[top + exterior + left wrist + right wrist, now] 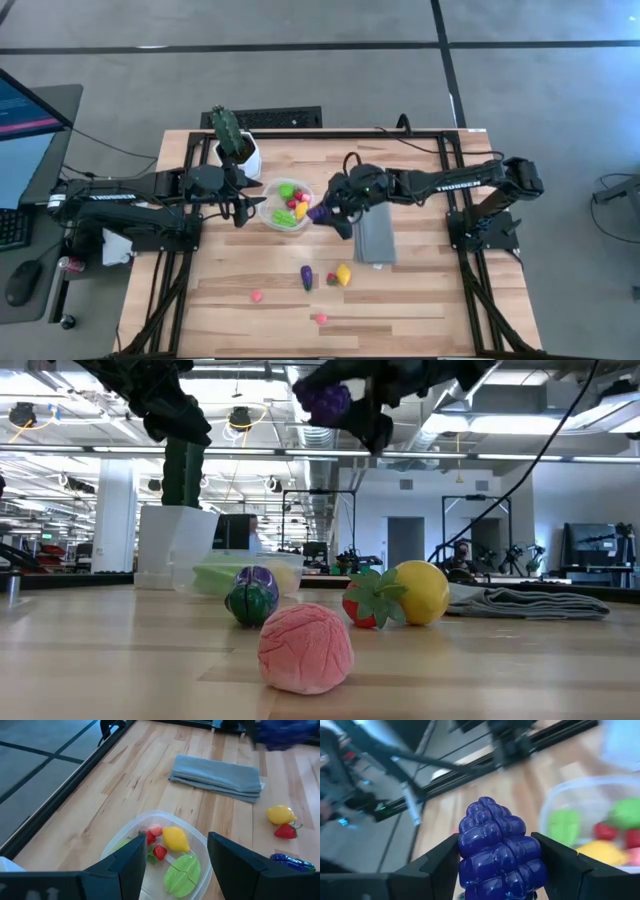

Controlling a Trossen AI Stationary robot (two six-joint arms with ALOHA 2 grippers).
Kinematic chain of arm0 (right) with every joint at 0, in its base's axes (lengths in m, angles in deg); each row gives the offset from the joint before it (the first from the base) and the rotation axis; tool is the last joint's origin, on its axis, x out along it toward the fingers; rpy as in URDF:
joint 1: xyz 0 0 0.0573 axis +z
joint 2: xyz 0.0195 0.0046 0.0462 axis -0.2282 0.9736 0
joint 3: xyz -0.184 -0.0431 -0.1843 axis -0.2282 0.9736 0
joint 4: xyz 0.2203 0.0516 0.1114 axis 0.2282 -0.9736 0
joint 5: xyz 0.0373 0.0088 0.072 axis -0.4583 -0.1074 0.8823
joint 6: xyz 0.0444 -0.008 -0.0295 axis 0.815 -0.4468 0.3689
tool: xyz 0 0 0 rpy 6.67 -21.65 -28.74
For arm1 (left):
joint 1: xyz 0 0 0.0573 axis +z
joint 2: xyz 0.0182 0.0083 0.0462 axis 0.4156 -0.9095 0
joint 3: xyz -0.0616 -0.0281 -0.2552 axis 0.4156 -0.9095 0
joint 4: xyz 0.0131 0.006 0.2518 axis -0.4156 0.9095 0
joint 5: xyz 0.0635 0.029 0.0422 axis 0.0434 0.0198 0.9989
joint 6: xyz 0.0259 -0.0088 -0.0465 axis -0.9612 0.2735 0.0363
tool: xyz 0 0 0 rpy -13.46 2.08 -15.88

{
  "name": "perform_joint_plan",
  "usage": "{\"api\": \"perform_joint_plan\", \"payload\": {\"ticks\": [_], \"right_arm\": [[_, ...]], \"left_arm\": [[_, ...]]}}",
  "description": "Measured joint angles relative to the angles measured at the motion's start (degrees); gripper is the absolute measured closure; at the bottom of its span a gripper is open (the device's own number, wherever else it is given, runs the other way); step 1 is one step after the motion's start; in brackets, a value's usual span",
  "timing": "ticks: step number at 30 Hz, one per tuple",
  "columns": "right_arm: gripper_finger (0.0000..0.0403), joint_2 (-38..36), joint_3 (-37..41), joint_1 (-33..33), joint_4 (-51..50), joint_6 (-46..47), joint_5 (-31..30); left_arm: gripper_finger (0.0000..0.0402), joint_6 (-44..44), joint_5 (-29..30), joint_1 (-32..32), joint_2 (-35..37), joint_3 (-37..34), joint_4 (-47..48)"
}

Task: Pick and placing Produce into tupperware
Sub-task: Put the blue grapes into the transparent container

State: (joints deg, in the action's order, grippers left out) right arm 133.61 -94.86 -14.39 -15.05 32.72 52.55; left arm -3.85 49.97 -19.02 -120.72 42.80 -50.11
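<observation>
Evidently the right gripper (pixel 322 213) had its two dark fingers pinched on a knobbly purple-blue toy bunch of grapes (pixel 496 848), one finger pressed against each flank so that the lumpy fruit sat wedged between them. It hung in the air just beside the rim of the small round clear plastic container (pixel 270 216), on the side nearer the flat grey folded cloth (pixel 376 238), which I judge was the approach for dropping the piece in. From table height the grapes showed well above the wood, so nothing was dragging.

The left gripper (pixel 243 205) waited at the container's opposite side, near the tall green cactus in a white pot (pixel 236 142), its fingers spread apart with nothing between them; its wrist camera looked at a slant across the bowl and table, probably a position that kept it clear of the other arm's path.

Inside the container lay a yellow lemon-like piece (pixel 176 839), a split green piece (pixel 182 872), small red berries (pixel 159 852) and a pale pink one, all loose on the clear floor. Still out on the light wooden tabletop (pixel 420 310) were a yellow lemon (pixel 344 273) touching a red strawberry with a green leaf (pixel 331 279), a dark purple eggplant-like piece (pixel 306 277) just beside them, and two pink wrinkled balls (pixel 256 296) farther toward the near edge, well apart from the bowl.
</observation>
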Motion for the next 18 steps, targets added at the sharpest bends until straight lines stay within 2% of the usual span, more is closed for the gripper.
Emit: {"api": "perform_joint_plan", "payload": {"ticks": [12,18], "right_arm": [[0.0147,0.06,0.0,-6.21,4.29,-4.63,-6.28],[0.0147,5.52,-0.03,-6.98,11.06,-4.71,-6.69]], "left_arm": [[0.0202,-0.48,0.18,0.0,0.0,0.0,-3.9],[0.0202,-1.47,0.33,0.0,0.0,0.0,-7.08]]}}
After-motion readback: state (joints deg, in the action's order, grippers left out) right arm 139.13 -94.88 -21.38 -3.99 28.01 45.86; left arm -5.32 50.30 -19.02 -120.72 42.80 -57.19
